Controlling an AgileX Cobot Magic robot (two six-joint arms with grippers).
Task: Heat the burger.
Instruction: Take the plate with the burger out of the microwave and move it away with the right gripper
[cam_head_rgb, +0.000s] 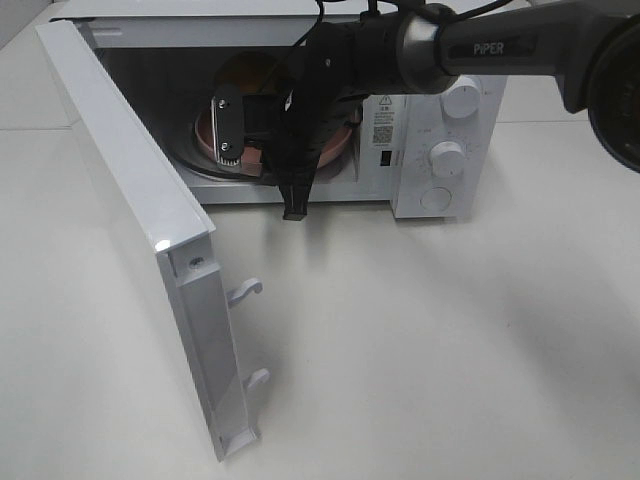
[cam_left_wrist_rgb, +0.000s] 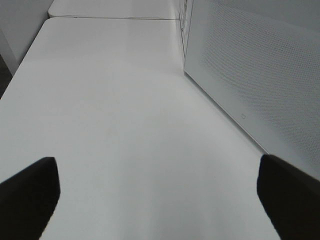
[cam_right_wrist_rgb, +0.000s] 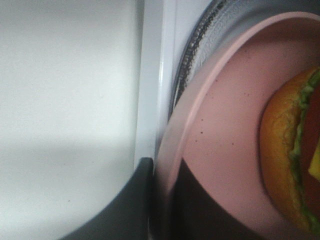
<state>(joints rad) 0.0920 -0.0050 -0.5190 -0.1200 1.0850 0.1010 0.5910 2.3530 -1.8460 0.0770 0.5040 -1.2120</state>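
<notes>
Right gripper (cam_head_rgb: 262, 150) reaches into the microwave (cam_head_rgb: 440, 130) cavity, jaws pinched nearly together on the rim of the pink plate (cam_right_wrist_rgb: 225, 150); wrist view shows one dark finger (cam_right_wrist_rgb: 127, 205) outside the rim and a dark shape against the plate's inner face, so it looks like a grip on the plate edge. Burger (cam_right_wrist_rgb: 292, 160) sits on that plate, toward its middle, bun and green filling visible, well inside the oven on the turntable. In the high view the burger is mostly hidden behind the arm, only a bit of bun shows.

Progress, my read: door (cam_head_rgb: 140, 230) swung wide open, plate w/ burger already in the cavity, so loading is about done. Left to do: let go of the plate, pull arm out, shut door, turn the knobs (cam_head_rgb: 447, 158) to start heating.

Left gripper (cam_left_wrist_rgb: 160, 200) hangs over bare table (cam_left_wrist_rgb: 110, 100) beside the door, fingers spread wide, holding nothing.
</notes>
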